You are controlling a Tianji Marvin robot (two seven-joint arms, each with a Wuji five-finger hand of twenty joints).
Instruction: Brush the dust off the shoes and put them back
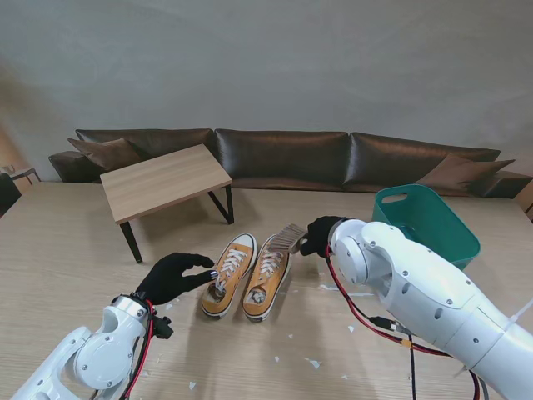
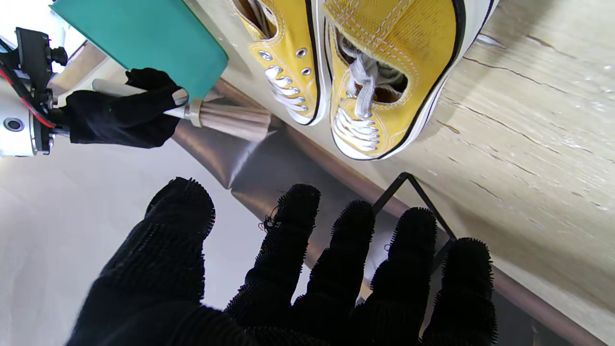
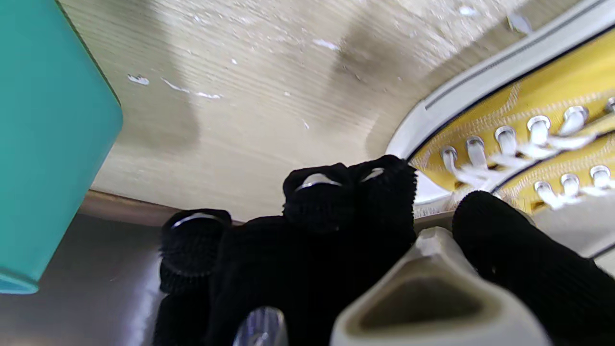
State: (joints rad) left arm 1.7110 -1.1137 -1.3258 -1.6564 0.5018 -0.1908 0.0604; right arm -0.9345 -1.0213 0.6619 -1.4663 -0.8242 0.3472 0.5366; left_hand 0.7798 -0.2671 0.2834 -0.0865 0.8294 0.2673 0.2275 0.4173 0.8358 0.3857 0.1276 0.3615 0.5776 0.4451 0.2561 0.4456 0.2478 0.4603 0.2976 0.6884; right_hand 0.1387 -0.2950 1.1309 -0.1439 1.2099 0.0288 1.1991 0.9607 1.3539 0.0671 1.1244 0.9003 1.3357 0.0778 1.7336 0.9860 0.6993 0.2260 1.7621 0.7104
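Note:
Two yellow canvas shoes stand side by side in the middle of the table, the left shoe (image 1: 227, 274) and the right shoe (image 1: 268, 277), toes pointing away from me. My right hand (image 1: 319, 234) is shut on a brush (image 1: 290, 237) whose pale bristles hover over the right shoe's toe. The brush handle (image 3: 423, 293) shows at the bottom of the right wrist view. My left hand (image 1: 172, 277) is open, fingers spread, just left of the left shoe's heel and apart from it. In the left wrist view both shoes (image 2: 384, 72) lie beyond its fingers (image 2: 298, 250).
A teal plastic basket (image 1: 429, 223) stands at the right, close behind my right arm. A small wooden bench (image 1: 165, 182) sits at the far left of the shoes. White scraps of dust (image 1: 312, 362) dot the table nearer to me. A dark sofa (image 1: 283, 158) lines the back.

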